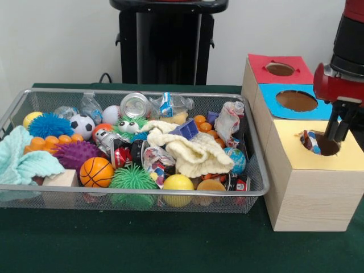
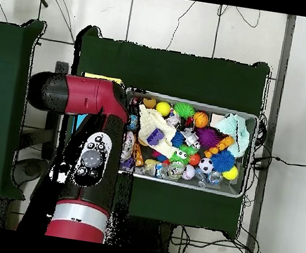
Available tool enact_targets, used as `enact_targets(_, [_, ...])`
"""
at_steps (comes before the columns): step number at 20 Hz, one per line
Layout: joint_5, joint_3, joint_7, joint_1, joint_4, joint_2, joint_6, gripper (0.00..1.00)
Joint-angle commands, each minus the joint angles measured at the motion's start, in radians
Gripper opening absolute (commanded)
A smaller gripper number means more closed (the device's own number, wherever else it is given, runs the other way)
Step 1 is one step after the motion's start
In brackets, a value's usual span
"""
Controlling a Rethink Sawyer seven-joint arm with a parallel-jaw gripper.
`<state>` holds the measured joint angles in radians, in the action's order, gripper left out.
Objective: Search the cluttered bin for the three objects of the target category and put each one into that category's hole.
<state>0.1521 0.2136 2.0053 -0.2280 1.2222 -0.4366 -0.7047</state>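
The wire mesh bin (image 1: 142, 193) sits at the left, full of toys; it also shows in the overhead view (image 2: 188, 100). A spotted white fabric piece (image 1: 228, 120) lies at the bin's right end. Another (image 1: 157, 162) lies crumpled near the bin's middle front. The yellow-topped box (image 1: 296, 153) stands at the right, with its hole (image 1: 327, 145). A third spotted piece (image 1: 310, 141) hangs on the hole's left edge, half inside. My gripper (image 1: 339, 133) is open just above the hole, right of that piece and apart from it. In the overhead view the arm (image 2: 87, 158) hides the gripper.
The blue-topped box (image 1: 267, 105) and red-topped box (image 1: 259, 65) stand behind the yellow one. In the bin are a cream knitted cloth (image 1: 193, 151), a mint towel (image 1: 23, 162), balls, spiky toys and plastic bottles. The robot's pedestal (image 1: 168, 45) is behind the bin.
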Motion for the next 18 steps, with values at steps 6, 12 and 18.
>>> enact_targets(6, [0.029,0.003,0.193,0.033,-0.063,-0.02,-0.156,0.0])
enact_targets(12, [0.03,-0.006,0.17,0.062,-0.092,0.011,-0.117,0.0])
enact_targets(18, [0.017,-0.008,0.164,0.092,-0.072,0.042,-0.059,0.0])
